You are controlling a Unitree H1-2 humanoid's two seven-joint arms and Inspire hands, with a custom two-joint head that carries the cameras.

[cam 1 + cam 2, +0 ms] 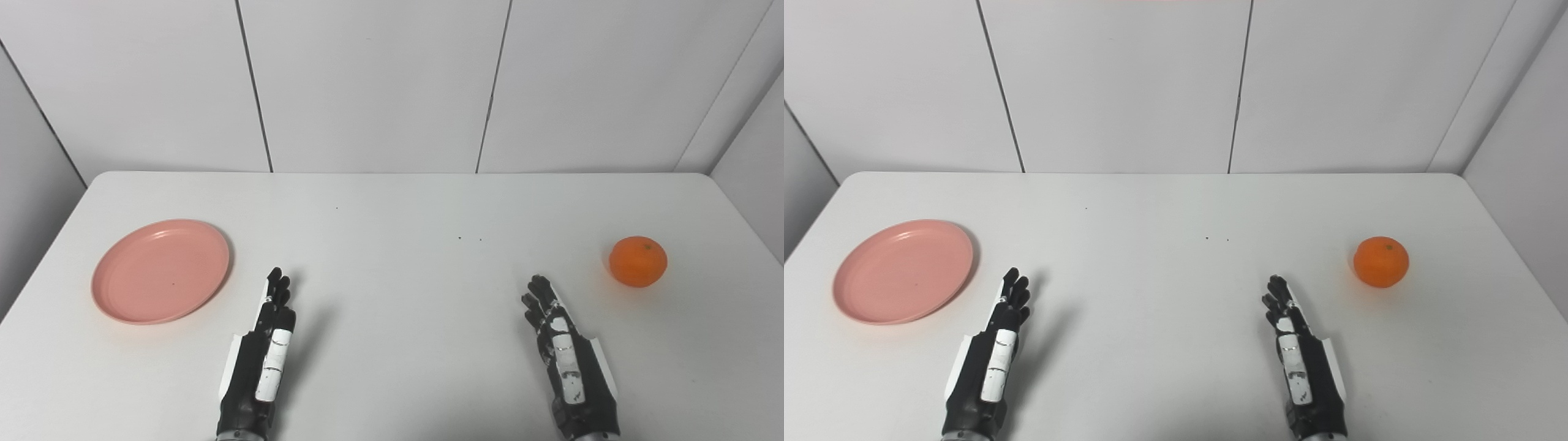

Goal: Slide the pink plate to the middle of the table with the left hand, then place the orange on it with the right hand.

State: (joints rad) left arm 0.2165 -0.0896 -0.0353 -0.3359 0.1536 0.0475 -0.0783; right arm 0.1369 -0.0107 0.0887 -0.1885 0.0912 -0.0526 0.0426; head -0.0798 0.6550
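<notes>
Pink plate (160,271) lies flat nr the desk's (392,202) left edge, just left of & slightly beyond the left hand (264,352), which is empty w/ fingers straight, so it's nearer than the right hand (566,358), likewise empty, nr the orange (637,261) by the right edge.

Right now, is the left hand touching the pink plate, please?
Apart. The left eye view shows bare white table between the left hand and the pink plate's rim.
</notes>
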